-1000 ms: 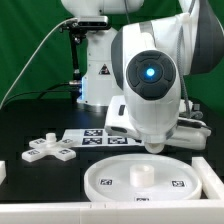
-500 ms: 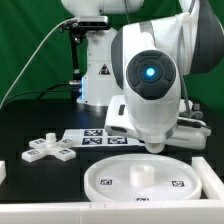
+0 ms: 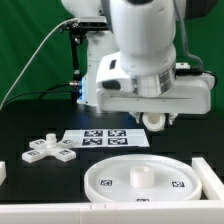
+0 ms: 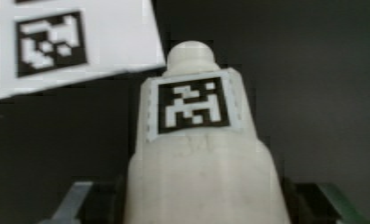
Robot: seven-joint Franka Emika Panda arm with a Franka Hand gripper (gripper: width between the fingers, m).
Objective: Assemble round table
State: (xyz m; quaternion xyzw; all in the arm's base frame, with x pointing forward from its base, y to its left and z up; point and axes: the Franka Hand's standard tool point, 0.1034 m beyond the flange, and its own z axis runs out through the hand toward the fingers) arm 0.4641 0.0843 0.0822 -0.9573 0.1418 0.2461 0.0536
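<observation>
Cylinder: the short thick cylinder [image 4: 191,125] hangs clear of the surface [image 3: 35,122], close to the marker board [image 3: 100,138].
Claw: the claw [image 3: 155,116] pinches the cylinder by its sides.
Change: the arm has risen from its low pose of a second ago, and the cylinder has come up with it.
Disc: the round disc [image 3: 108,172] lies flat with its hub [image 3: 140,176] bare.
Cross-shaped piece: [image 3: 45,150] lies well apart, toward the exterior view's left.
Meaning: the pick appears complete; carrying the cylinder to the hub likely follows.
</observation>
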